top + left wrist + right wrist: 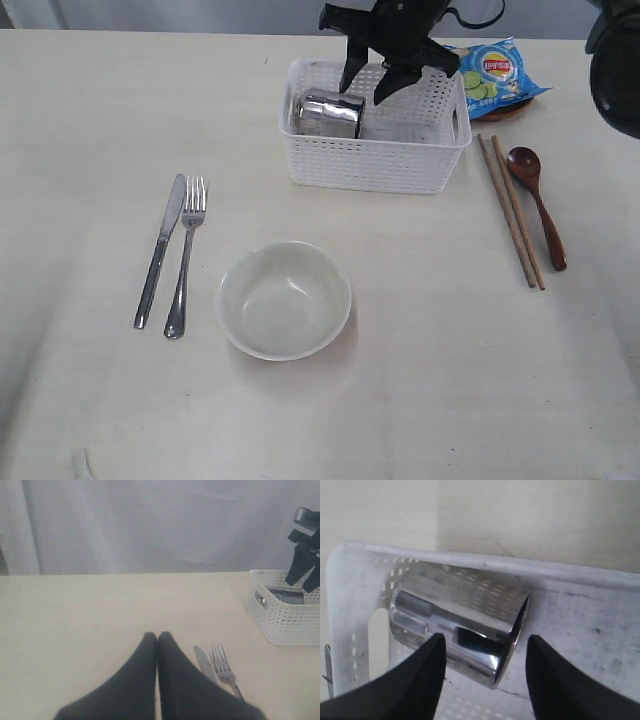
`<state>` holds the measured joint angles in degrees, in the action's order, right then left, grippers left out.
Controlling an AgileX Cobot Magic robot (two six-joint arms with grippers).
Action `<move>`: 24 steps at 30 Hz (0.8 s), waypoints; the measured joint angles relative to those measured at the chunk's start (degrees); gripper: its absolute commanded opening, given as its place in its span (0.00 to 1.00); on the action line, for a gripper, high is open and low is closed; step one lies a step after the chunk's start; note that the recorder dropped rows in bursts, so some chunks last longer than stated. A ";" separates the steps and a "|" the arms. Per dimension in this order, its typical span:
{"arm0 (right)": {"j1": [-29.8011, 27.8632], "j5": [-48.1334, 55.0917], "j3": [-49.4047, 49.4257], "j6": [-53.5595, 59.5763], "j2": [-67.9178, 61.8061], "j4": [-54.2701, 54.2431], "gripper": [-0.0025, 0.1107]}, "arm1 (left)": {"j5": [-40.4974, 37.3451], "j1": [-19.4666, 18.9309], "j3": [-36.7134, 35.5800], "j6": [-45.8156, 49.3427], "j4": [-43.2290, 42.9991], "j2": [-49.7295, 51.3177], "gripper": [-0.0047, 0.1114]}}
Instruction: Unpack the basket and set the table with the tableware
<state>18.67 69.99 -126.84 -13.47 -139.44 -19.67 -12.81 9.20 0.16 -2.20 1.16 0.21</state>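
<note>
We find the white basket (375, 165) upright at the far middle of the bench (450, 390). Inside it the steel cup (330, 115) lies on its side at the left end. The right claw (366, 90) hangs over the basket with its jaws wide, one finger over the cup's right end and the other just past it; we cannot confirm any contact. In front of the basket, well apart, the white bowl (285, 300) stands upright. The knife (160, 250) and fork (187, 255) lie side by side left of the bowl. The chopsticks (512, 210) and wooden spoon (537, 205) lie right of the basket. A blue snack bag (495, 72) rests on a brown plate (500, 112) behind the basket's right corner. The left claw (157, 637) is closed, tips together, above the bench near the knife
</note>
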 measured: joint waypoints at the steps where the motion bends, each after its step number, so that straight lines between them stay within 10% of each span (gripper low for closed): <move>1: 0.00 0.00 0.00 0.00 -0.39 -0.25 0.45 | 0.00 0.00 0.00 0.00 0.00 0.00 0.04; 14: -0.21 -1.32 0.00 1.77 -3.58 -10.52 0.42 | 0.00 0.00 0.00 0.00 0.00 0.00 0.04; 20: -0.30 -3.11 -0.70 4.16 -4.18 -15.44 0.03 | 0.00 0.00 0.00 0.00 0.00 0.00 0.04; 24: -0.20 -1.80 -2.65 7.19 -4.18 -15.64 0.02 | 0.00 0.00 0.00 0.00 0.00 0.00 0.04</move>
<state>18.47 68.19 -129.48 -6.28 -143.62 -35.31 -12.81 9.20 0.16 -2.20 1.16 0.21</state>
